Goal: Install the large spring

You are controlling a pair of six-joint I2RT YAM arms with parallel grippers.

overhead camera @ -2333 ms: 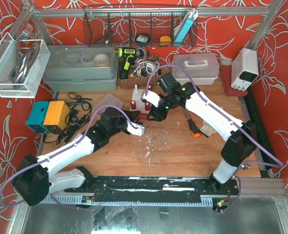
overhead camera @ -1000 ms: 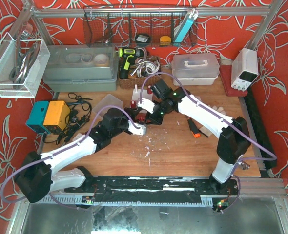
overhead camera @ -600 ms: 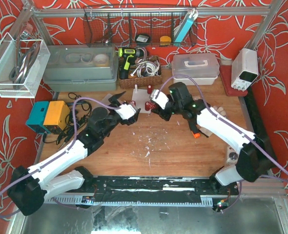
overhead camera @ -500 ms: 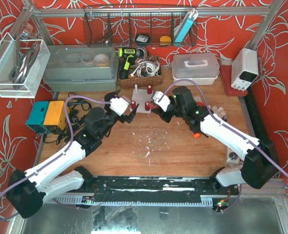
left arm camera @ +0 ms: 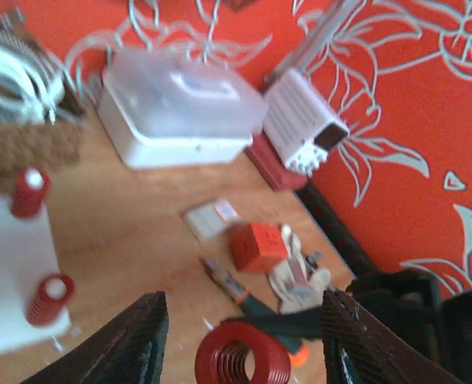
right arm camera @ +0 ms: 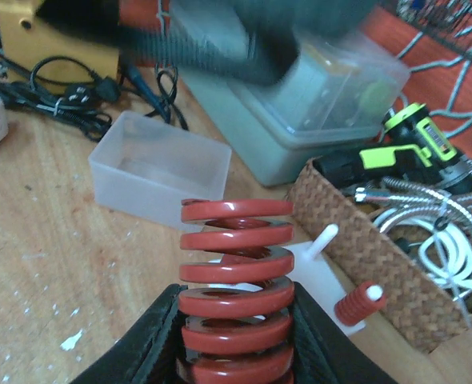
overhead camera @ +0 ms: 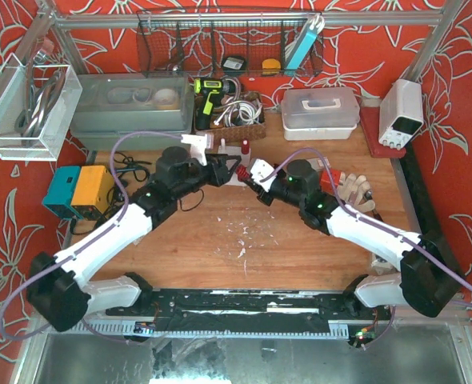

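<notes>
My right gripper (right arm camera: 236,294) is shut on the large red spring (right arm camera: 236,280), which stands up out of the jaws. Behind it lies the white base plate (right arm camera: 312,276) with a bare white peg (right arm camera: 324,238) and a small red spring (right arm camera: 358,304) on another peg. In the top view the right gripper (overhead camera: 250,178) meets my left gripper (overhead camera: 230,170) just in front of the plate (overhead camera: 234,160). My left gripper (left arm camera: 244,300) is open wide. The large spring (left arm camera: 242,364) shows end-on between its fingers (left arm camera: 132,344), not touching them.
A clear plastic box (right arm camera: 160,172), a wicker basket (right arm camera: 364,232) with a green drill (right arm camera: 416,136) and a grey bin (overhead camera: 132,108) lie behind the plate. A red cube (left arm camera: 256,244), gloves (left arm camera: 300,276), a white lidded box (left arm camera: 180,104) and a power supply (left arm camera: 304,120) lie to the right.
Both grippers have moved from the table's middle toward the back, near the white plate. The left arm has swung up and its jaws now face the right gripper's spring.
</notes>
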